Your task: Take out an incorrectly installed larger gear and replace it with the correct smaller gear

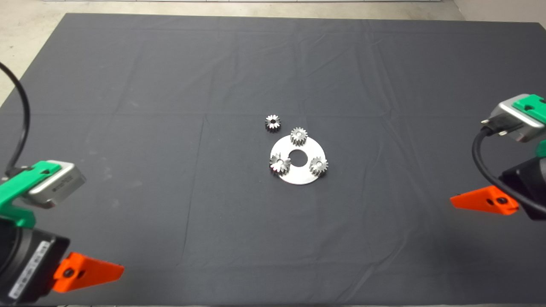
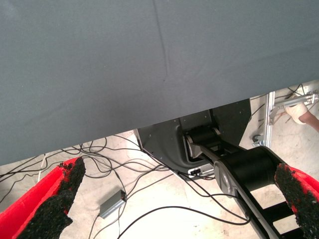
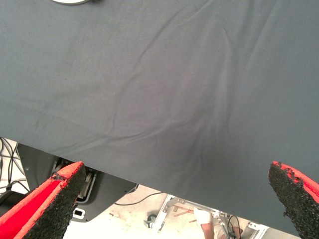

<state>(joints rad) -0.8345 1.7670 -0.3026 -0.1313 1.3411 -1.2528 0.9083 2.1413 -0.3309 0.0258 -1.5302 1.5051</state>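
Observation:
A round silver plate with a centre hole lies mid-mat and carries three gears. The larger gear, bright with broad flared teeth, sits on the plate's left side. Two greyer fine-toothed gears sit at its far side and right side. The smaller gear, dark with a dark centre hole, lies loose on the mat just beyond the plate's far-left rim. My left gripper waits open at the lower left, far from the gears. My right gripper hangs open at the right edge, holding nothing.
The dark mat covers the table, with light creases. Both wrist views look past the mat's near edge to the floor, where cables and the robot's black base show. A sliver of the plate shows in the right wrist view.

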